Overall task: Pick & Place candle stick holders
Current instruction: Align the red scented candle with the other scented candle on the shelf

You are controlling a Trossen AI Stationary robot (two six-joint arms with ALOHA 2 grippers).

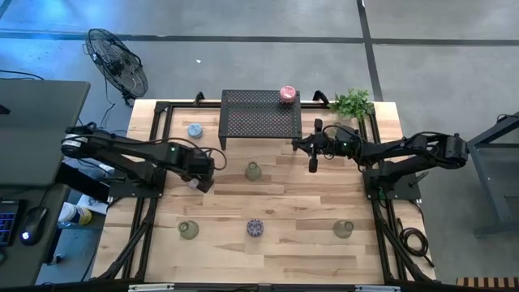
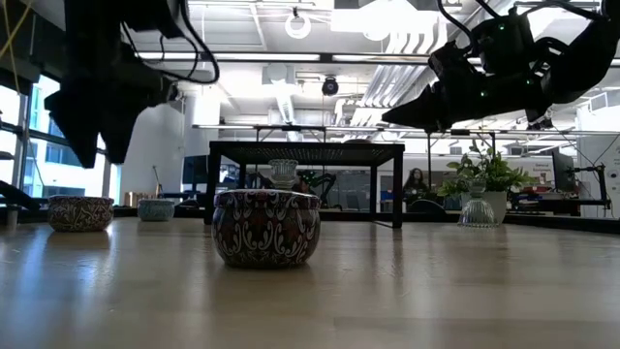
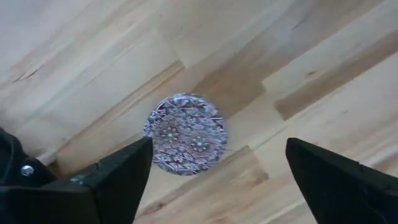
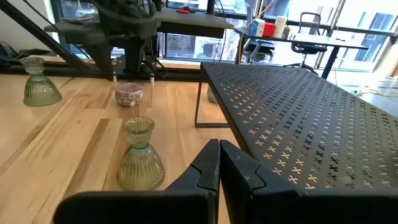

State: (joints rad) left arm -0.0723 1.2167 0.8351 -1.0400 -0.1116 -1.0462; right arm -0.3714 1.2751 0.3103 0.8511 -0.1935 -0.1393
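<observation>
A mottled purple holder [image 3: 185, 134] stands on the table right below my left gripper [image 3: 214, 180], which is open and well above it; the holder also shows in the low view [image 2: 79, 211]. My right gripper [image 4: 219, 163] is shut and empty, in the air by the rack's near right corner [image 1: 312, 161]. An olive-green holder [image 1: 254, 171] stands on the table's middle, between the grippers. A second mottled holder [image 1: 255, 228], two olive ones [image 1: 188, 230] [image 1: 344, 229] and a pale blue one [image 1: 195, 130] stand on the table. A pink one [image 1: 287, 94] stands on the rack.
The black mesh rack [image 1: 261, 113] stands at the table's far middle, with a green plant [image 1: 353, 103] to its right. Black frame rails run along the table's left and right edges. A fan [image 1: 117, 61] stands on the floor beyond the far left corner.
</observation>
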